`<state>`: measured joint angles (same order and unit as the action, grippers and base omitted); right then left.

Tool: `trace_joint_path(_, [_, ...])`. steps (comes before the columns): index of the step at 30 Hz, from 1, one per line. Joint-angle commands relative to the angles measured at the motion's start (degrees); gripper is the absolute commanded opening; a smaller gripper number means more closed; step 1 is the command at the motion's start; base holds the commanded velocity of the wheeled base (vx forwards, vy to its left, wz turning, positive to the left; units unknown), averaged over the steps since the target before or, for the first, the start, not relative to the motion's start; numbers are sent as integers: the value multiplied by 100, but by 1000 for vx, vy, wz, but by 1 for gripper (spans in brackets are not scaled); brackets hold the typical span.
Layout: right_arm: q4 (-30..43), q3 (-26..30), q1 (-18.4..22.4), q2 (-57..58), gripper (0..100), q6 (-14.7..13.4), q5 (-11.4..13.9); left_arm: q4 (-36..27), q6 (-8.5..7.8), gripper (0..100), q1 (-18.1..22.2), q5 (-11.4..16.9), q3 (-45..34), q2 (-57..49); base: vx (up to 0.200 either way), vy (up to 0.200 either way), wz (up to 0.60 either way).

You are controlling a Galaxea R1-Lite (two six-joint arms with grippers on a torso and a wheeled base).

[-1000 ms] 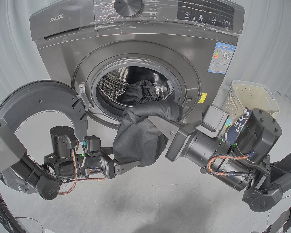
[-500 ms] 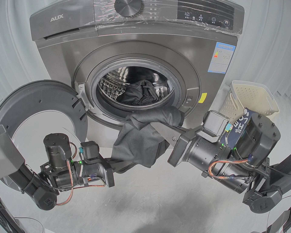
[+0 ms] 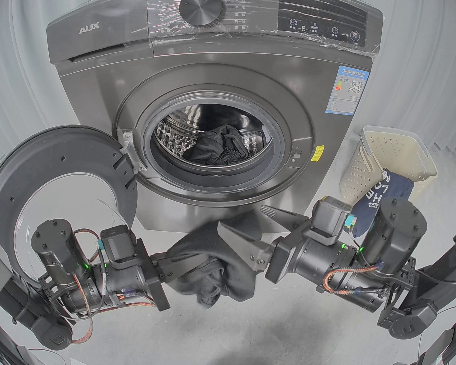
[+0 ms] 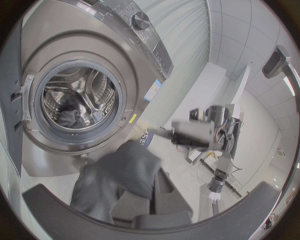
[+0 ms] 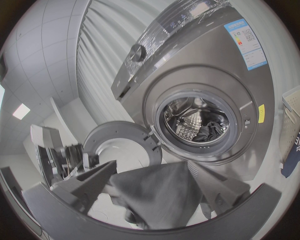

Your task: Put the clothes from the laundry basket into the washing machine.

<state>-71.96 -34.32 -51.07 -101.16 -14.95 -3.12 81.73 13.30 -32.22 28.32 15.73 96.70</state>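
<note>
Though slack, garment between right fingers

A washing machine is shown, clad in grey metal with a satin, brushed-looking sheen. Its control strip is wrapped in clear plastic film, wrinkled and glossy. The drum is seen as bright, mirror-polished perforated steel. A dark grey garment is made of soft, matt cloth. A laundry basket is moulded in cream, matt, perforated plastic, with printed navy cloth draped over it. The floor is finished smooth, with a faint gloss.
</note>
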Motion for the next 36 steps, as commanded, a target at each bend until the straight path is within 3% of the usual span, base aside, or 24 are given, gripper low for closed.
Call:
trace_joint_path(1, [-20, 373, 18, -211, 100, 150, 31, 10, 182, 0, -39, -19, 203, -213, 0, 0, 0])
trace_joint_path(8, [-11, 549, 27, -247, 100, 229, 40, 10, 384, 0, -12, -301, 423, -142, 0, 0, 0])
trace_joint_path(13, [-11, 654, 88, -343, 100, 317, 40, 72, 612, 0, 14, -292, 431, -204, 0, 0, 0])
trace_joint_path(19, [-20, 654, 97, -554, 100, 326, 40, 335, 727, 0, 32, -265, 343, -204, 0, 0, 0])
trace_joint_path(24, [-90, 575, 220, -748, 100, 449, 40, 441, 771, 0, 40, -292, 343, -195, 0, 0, 0])
trace_joint_path(30, [-951, 584, 589, -1398, 100, 783, 198, 441, 779, 0, 49, -283, 370, -186, 0, 0, 0])
trace_joint_path(36, [-1338, 654, 659, -1714, 100, 871, 207, 441, 806, 0, 137, -265, 466, -151, 0, 0, 0])
